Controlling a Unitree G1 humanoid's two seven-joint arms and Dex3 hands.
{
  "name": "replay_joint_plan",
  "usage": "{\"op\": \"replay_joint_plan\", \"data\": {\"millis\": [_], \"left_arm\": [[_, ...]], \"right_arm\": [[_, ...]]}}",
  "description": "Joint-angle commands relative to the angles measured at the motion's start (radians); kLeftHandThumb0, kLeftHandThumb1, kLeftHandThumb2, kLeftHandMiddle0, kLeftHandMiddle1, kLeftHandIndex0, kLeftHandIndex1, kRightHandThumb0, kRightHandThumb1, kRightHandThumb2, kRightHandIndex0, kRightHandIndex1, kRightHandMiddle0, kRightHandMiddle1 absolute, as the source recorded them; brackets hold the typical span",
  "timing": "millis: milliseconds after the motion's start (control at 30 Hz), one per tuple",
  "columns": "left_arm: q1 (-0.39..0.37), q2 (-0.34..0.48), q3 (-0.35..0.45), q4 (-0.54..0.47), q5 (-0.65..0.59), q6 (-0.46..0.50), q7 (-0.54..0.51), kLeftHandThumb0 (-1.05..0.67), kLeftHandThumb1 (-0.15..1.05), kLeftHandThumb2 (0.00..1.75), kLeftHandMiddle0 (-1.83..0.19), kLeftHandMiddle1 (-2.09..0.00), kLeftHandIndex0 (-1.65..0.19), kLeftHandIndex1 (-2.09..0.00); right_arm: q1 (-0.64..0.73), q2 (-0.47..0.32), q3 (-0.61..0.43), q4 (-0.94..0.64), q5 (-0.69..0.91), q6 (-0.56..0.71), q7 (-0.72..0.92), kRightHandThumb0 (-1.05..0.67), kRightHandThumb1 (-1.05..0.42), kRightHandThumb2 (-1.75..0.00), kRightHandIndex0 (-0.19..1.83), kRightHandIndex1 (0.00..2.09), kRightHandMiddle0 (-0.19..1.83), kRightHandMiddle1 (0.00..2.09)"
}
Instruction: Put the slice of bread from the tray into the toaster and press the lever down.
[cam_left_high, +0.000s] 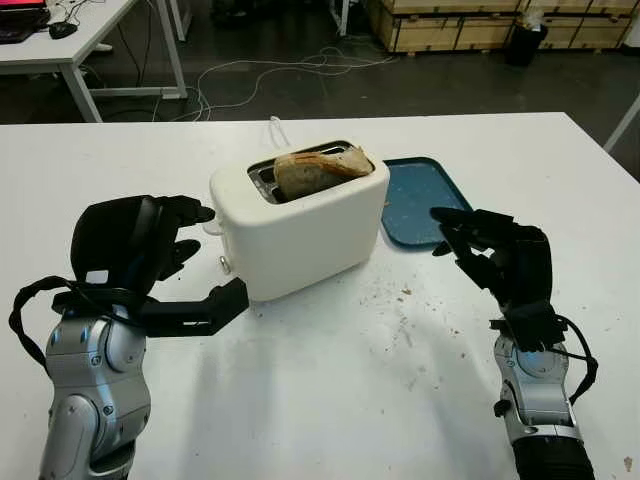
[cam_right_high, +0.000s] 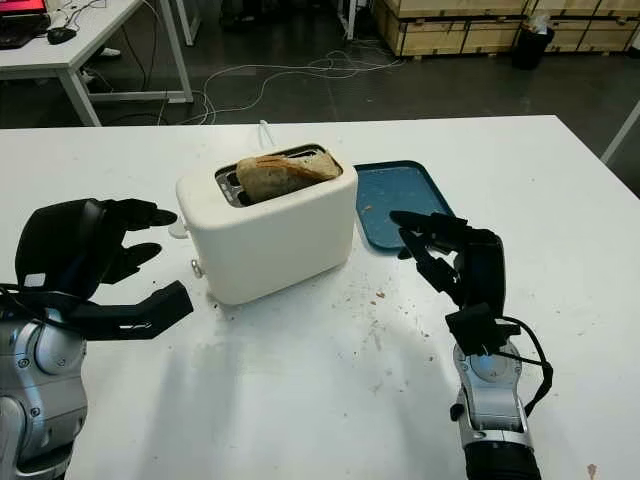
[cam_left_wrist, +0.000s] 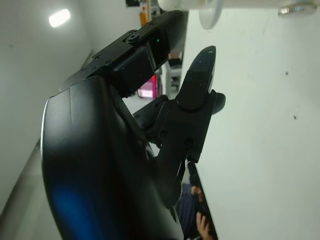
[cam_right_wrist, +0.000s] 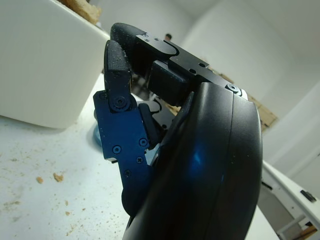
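Both hands open: left hand (cam_left_high: 150, 250) beside toaster (cam_left_high: 300, 215), right hand (cam_left_high: 495, 255) near tray (cam_left_high: 420, 200).

no readable text, labels, brands or numbers on anything in view

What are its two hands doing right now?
Left hand: open, holding nothing, beside the toaster.
Right hand: open, holding nothing, near the tray.

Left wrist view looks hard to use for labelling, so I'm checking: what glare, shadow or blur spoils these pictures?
Left wrist view: a bright ceiling lamp glares, and the left hand is dark against pale surroundings. Right wrist view: the toaster is soft-edged, with blue sheen on the right hand. Left eye view: soft shadows on the table.
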Motion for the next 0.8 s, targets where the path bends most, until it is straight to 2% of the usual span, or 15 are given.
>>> {"op": "replay_joint_plan", "data": {"millis": [0, 467, 767], "left_arm": [[-0.017, 0.012, -0.002, 0.012, 0.027, 0.007, -0.007, -0.21, 0.89, 0.01, -1.33, -0.55, -1.03, 0.00], [-0.010, 0.010, -0.015, 0.011, 0.014, 0.006, -0.010, -0.23, 0.91, 0.00, -1.36, -0.48, -1.02, 0.00], [-0.010, 0.013, -0.018, 0.033, -0.017, -0.012, 0.006, -0.23, 0.91, 0.00, -1.33, -0.58, -1.01, 0.00]], "right_arm": [[-0.005, -0.001, -0.001, -0.024, -0.009, -0.008, -0.008, -0.43, -0.92, -0.21, 0.90, 1.26, 1.27, 0.02], [0.001, -0.002, -0.006, -0.033, -0.005, -0.016, -0.002, -0.43, -0.92, -0.19, 0.93, 1.24, 1.27, 0.02], [0.006, 0.001, -0.005, -0.040, 0.002, -0.010, 0.003, -0.43, -0.92, -0.20, 0.93, 1.22, 1.26, 0.01]]}}
